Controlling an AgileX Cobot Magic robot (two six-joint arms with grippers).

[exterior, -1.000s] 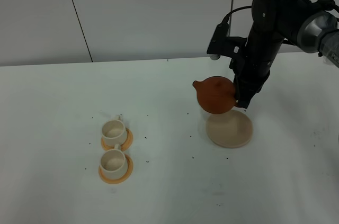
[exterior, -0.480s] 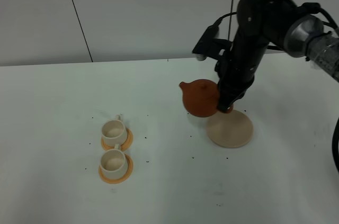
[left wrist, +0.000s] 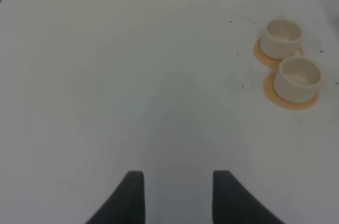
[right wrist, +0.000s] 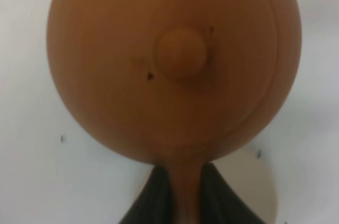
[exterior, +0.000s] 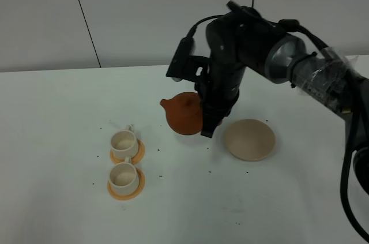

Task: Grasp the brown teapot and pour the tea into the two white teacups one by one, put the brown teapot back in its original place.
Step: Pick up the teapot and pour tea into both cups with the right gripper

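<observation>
The brown teapot (exterior: 182, 113) hangs in the air left of the beige coaster (exterior: 249, 139), its spout pointing left toward the two white teacups (exterior: 124, 142) (exterior: 123, 176) on orange saucers. My right gripper (exterior: 208, 125) is shut on the teapot's handle. In the right wrist view the teapot (right wrist: 175, 65) fills the frame from above; the gripper (right wrist: 184, 184) clamps the handle, and the coaster's edge (right wrist: 257, 189) shows behind. My left gripper (left wrist: 177, 197) is open and empty above bare table, with the teacups (left wrist: 283, 35) (left wrist: 300, 74) far off. It is out of the exterior view.
The white table (exterior: 69, 111) carries small dark specks. A grey panelled wall (exterior: 132, 13) stands behind it. The right arm's cables (exterior: 346, 163) hang at the right edge.
The right arm has carried the teapot leftward, off from above the coaster and toward the teacups. The coaster now lies bare.
</observation>
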